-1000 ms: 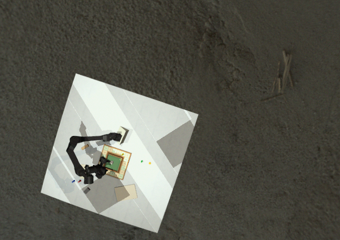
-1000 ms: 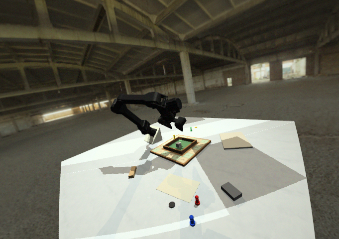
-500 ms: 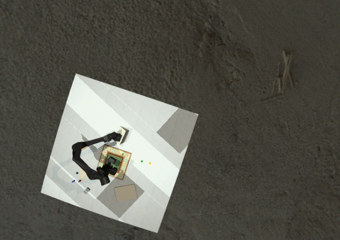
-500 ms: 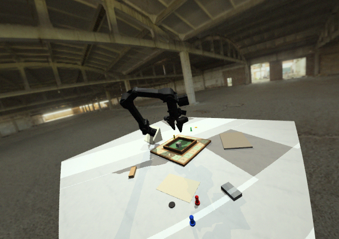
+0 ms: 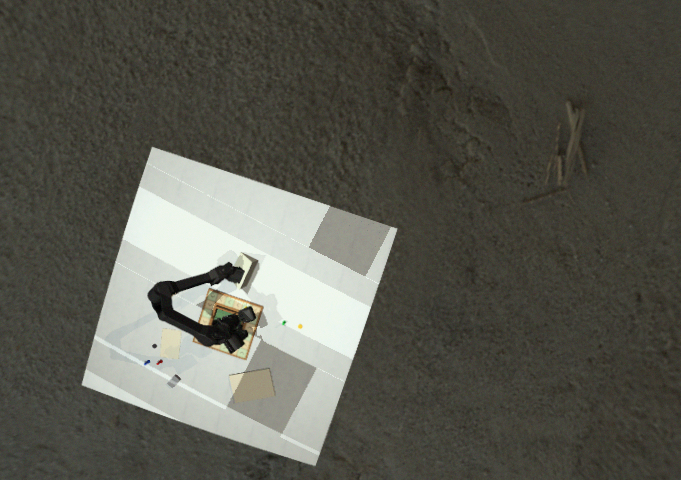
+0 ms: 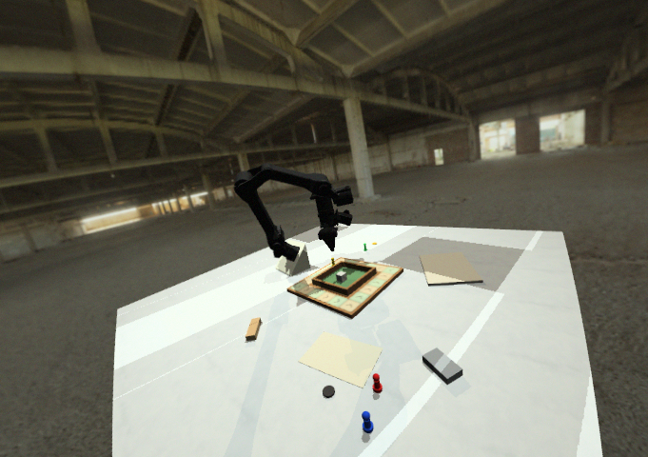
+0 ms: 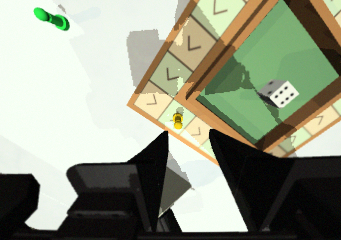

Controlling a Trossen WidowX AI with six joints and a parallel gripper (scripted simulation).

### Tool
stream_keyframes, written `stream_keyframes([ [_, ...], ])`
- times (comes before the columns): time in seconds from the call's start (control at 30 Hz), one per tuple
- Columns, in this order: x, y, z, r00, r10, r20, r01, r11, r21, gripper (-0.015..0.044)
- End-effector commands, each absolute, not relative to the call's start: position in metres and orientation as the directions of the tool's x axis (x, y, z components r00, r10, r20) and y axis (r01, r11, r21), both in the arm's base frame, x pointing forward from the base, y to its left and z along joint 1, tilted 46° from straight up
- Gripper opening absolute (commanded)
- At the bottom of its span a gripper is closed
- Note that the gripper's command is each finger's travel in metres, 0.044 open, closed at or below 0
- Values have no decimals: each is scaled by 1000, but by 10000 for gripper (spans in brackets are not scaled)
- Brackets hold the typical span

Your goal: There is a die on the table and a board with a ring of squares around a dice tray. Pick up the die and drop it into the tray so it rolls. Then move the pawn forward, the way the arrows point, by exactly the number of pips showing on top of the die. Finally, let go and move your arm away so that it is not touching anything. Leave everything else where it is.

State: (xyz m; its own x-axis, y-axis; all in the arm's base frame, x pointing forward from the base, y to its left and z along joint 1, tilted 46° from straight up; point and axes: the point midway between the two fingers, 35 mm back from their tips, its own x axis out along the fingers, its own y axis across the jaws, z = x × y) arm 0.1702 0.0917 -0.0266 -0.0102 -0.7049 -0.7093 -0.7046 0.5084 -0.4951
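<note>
The white die (image 6: 341,276) (image 7: 279,93) rests in the green-floored tray (image 6: 348,290) (image 7: 303,50), with a six-pip face on top. The yellow pawn (image 6: 333,261) (image 7: 178,120) stands on a pale green square of the board (image 5: 233,301) (image 6: 362,296) (image 7: 193,42), one square from a corner, where the arrows are printed on the squares. My gripper (image 6: 332,249) (image 7: 188,133) is partly open and empty, above the board on the pawn's side. In the wrist view the pawn shows just beyond the left fingertip. The arm hides the fingers and the pawn in the top view.
A green pawn (image 5: 283,322) (image 6: 364,247) (image 7: 53,19) and orange disc (image 5: 300,326) (image 6: 374,243) are beyond the board. A red pawn (image 6: 377,384), blue pawn (image 6: 366,422), dark disc (image 6: 328,390), grey block (image 6: 441,365), orange block (image 6: 252,328) and two flat panels (image 6: 338,358) (image 6: 449,268) lie around it.
</note>
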Motion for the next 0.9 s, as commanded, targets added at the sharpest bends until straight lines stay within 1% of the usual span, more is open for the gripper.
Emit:
stream_keyframes([
  [0.0, 156, 88, -31, -12, -713, -701, -629, 551, -549, 200],
  [0.87, 156, 62, -55, -12, -714, -700, -628, 550, -550, 200],
])
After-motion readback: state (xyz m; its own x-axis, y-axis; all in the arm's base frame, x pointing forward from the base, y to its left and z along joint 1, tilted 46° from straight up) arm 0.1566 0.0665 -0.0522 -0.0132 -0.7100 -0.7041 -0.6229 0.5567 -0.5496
